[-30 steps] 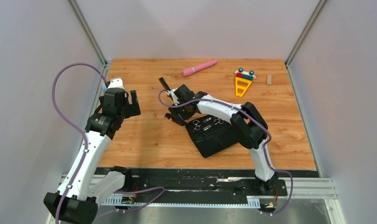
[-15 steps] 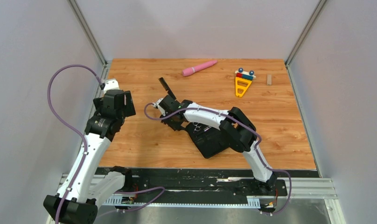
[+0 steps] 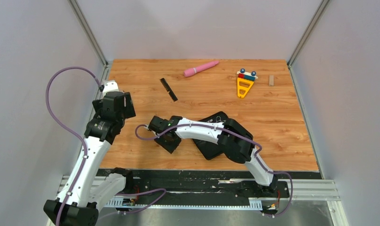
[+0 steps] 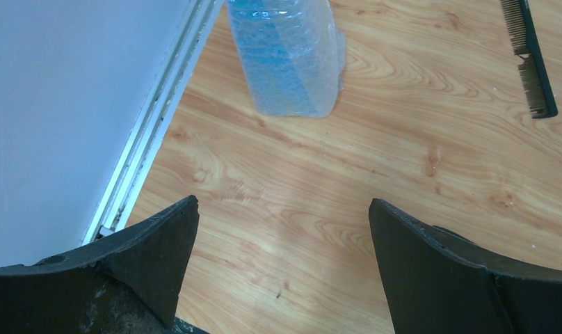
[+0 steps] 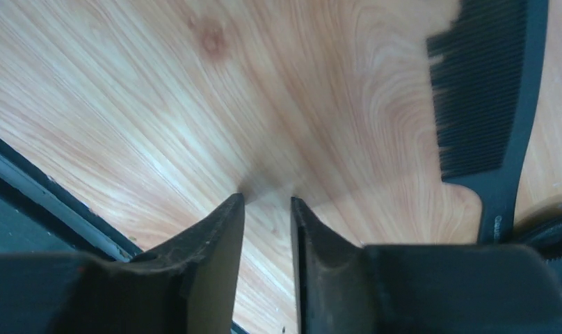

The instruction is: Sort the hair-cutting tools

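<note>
A plain black comb [image 3: 168,89] lies on the wood table at the back middle and also shows in the left wrist view [image 4: 530,59]. A black comb with a handle [image 5: 483,90] lies flat just beyond and right of my right gripper [image 5: 267,200]. Its jaws stand a narrow gap apart with nothing between them. In the top view the right gripper [image 3: 167,141] is low over the table at the front, left of the black zip case [image 3: 208,150]. My right arm covers the case's top, and I cannot make out the scissors. My left gripper [image 4: 283,209] is open and empty at the table's left side [image 3: 128,107].
A clear bubble-wrap bag with something blue inside [image 4: 288,56] lies by the left wall rail. A pink wand [image 3: 201,68], a yellow toy [image 3: 244,84] and a small wooden block [image 3: 271,80] lie along the back. The table's front edge is close under the right gripper.
My right arm swung from the back edge of the case forward and left, down to the table, uncovering the plain comb. My left gripper turned a little.
</note>
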`<move>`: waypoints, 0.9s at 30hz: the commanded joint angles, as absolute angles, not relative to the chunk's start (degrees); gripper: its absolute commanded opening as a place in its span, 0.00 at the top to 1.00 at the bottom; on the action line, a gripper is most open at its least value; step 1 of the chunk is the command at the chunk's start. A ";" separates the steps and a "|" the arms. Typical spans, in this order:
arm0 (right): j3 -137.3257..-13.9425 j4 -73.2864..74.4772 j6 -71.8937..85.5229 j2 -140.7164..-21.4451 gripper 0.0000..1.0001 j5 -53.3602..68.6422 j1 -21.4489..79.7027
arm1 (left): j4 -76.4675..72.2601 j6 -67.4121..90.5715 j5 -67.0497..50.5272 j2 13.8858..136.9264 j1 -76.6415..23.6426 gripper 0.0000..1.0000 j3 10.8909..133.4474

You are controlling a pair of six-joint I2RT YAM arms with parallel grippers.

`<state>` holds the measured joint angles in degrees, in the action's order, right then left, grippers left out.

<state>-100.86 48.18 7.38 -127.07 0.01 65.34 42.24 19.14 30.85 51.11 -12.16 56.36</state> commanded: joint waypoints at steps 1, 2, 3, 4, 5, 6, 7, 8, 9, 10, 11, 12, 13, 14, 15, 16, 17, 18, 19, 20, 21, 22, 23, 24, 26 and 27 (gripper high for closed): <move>-101.75 53.96 9.44 -123.21 0.63 -0.96 64.71 | 41.50 19.60 31.37 49.77 -11.52 0.00 56.13; -102.08 53.82 8.45 -122.89 0.60 -2.45 64.13 | 41.49 19.60 31.31 49.76 -11.51 0.00 56.15; -102.46 53.76 7.71 -122.81 0.57 -3.07 63.44 | 41.46 19.60 31.30 49.68 -11.51 0.00 56.09; -102.88 53.62 6.86 -122.83 0.54 -3.48 62.61 | 41.47 19.60 31.25 49.67 -11.51 0.00 56.04; -103.25 53.43 6.10 -122.98 0.51 -4.09 61.73 | 41.48 19.64 31.18 49.60 -11.51 0.00 56.02; -103.55 53.04 5.28 -123.17 0.49 -4.59 60.55 | 41.48 19.62 31.13 49.54 -11.51 0.00 56.00; -103.61 52.41 4.42 -123.26 0.47 -4.90 59.69 | 41.48 19.67 31.12 49.45 -11.51 0.00 55.99; -103.62 51.72 3.79 -123.45 0.46 -4.90 58.78 | 41.44 19.68 31.05 49.41 -11.51 0.00 55.94; -103.74 51.30 3.18 -123.75 0.45 -4.74 58.29 | 41.41 19.69 30.99 49.40 -11.47 0.00 55.93; -103.73 50.64 2.70 -124.08 0.44 -4.23 57.17 | 41.40 19.69 30.84 49.40 -11.44 0.00 55.92; -103.65 49.95 2.25 -124.29 0.43 -3.77 56.34 | 41.35 19.69 30.80 49.40 -11.43 0.00 55.92; -103.63 49.13 1.75 -124.52 0.43 -3.11 55.61 | 41.33 19.69 30.60 49.39 -11.43 0.00 55.91; -103.62 48.32 1.46 -124.80 0.43 -2.60 54.98 | 41.31 19.69 30.55 49.39 -11.43 0.00 55.90; -103.69 47.60 1.19 -125.16 0.43 -2.29 54.53 | 41.31 19.69 30.44 49.39 -11.47 0.00 55.94; -103.89 47.15 0.84 -125.49 0.43 -1.85 54.12 | 41.31 19.69 30.40 49.39 -11.44 0.00 55.98; -104.09 46.72 0.53 -125.85 0.43 -1.40 53.86 | 41.31 19.69 30.36 49.35 -11.43 0.00 55.94; -104.19 46.36 0.34 -126.26 0.42 -1.03 53.68 | 41.33 19.69 30.29 49.37 -11.43 0.00 55.96; -104.30 46.06 0.20 -126.62 0.42 -0.97 53.62 | 41.32 19.69 30.26 49.35 -11.43 0.00 55.94; -104.39 45.91 0.19 -127.10 0.42 0.57 53.67 | 41.25 19.62 30.15 49.33 -11.43 0.00 55.92; -104.48 45.82 0.20 -127.50 0.42 1.38 53.62 | 41.23 19.61 30.06 49.36 -11.38 0.00 55.90; -104.42 45.72 0.20 -127.96 0.42 1.97 53.61 | 41.22 19.60 29.95 49.33 -11.35 0.00 55.90; -104.29 45.70 0.22 -128.40 0.42 2.42 53.61 | 41.22 19.60 29.92 49.31 -11.34 0.00 55.90; -104.14 45.70 0.19 -128.84 0.42 2.86 53.68 | 41.22 19.60 29.87 49.31 -11.34 0.00 55.90; -103.77 45.77 0.22 -129.02 0.43 3.28 53.71 | 41.11 19.53 29.83 49.26 -11.38 0.00 55.90; -102.90 46.20 0.45 -128.99 0.45 3.78 54.16 | 41.13 19.58 29.76 49.22 -11.34 0.00 55.90; -102.32 46.46 0.92 -128.76 0.47 4.18 54.45 | 41.13 19.59 29.72 49.22 -11.34 0.00 55.85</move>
